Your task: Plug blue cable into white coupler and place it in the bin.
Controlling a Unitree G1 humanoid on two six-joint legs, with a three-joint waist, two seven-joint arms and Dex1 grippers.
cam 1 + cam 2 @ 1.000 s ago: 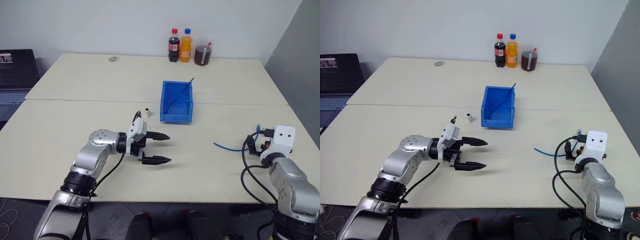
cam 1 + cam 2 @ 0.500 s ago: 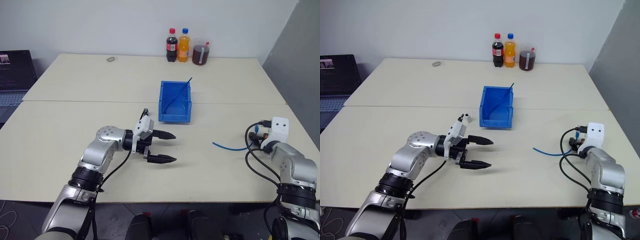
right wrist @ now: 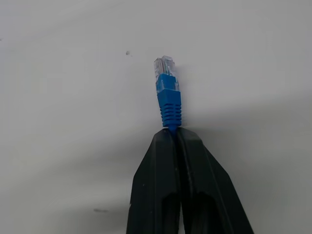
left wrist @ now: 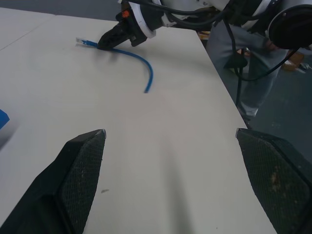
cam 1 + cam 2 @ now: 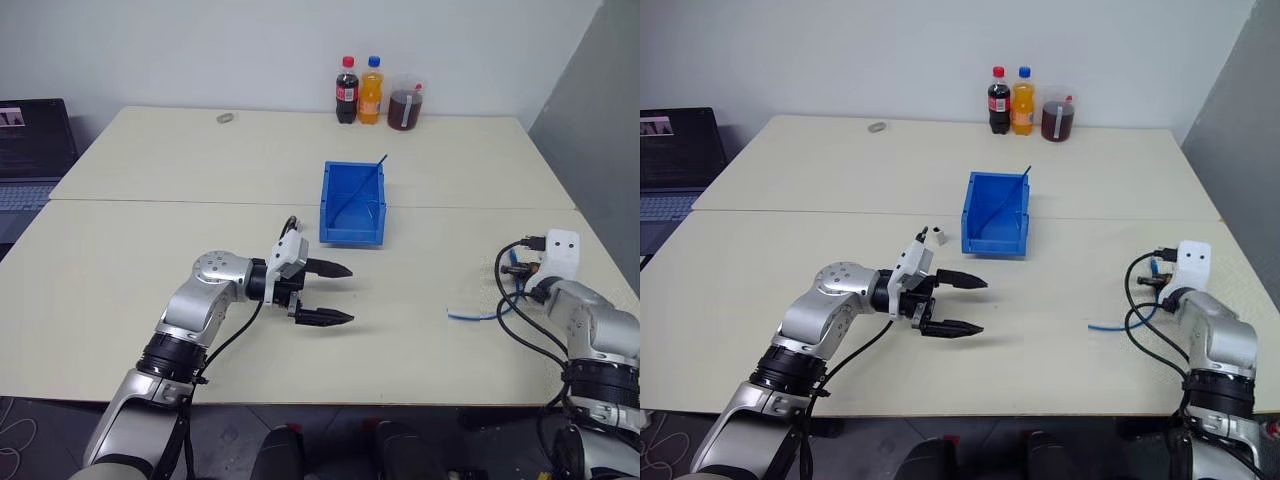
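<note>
The blue cable (image 5: 478, 315) lies on the table (image 5: 150, 240) near its right edge, toward the front right corner. Its plug end (image 3: 166, 92) sticks out past the tips of the right gripper (image 3: 173, 134), whose two black fingers (image 3: 200, 170) are pressed together on the cord just behind the blue boot. The clear plug tip sits close over the tabletop. From the grip the cord curves away across the table toward the middle, and its free end (image 4: 146, 89) rests on the surface.

The coupler (image 5: 939, 238) stands on the table near the middle, just beside the front left corner of the bin (image 5: 352, 205) and apart from it. It is just behind the wrist of the left arm. The bin sits open-topped at the table's centre, and a thin dark-blue rod (image 5: 365, 180) leans in it, its upper end rising past the back right corner.

The left gripper (image 5: 330, 294) hovers in front of the bin, pointing toward the right edge, with its fingers (image 4: 78, 170) spread wide and nothing between them.

Along the back edge stand a cola bottle (image 5: 346, 91), an orange bottle (image 5: 371, 90) and a jar (image 5: 404, 104) of dark liquid, close together. A small ring (image 5: 226, 118) lies further left along that edge. A laptop (image 5: 30, 150) sits beyond the table's left edge.
</note>
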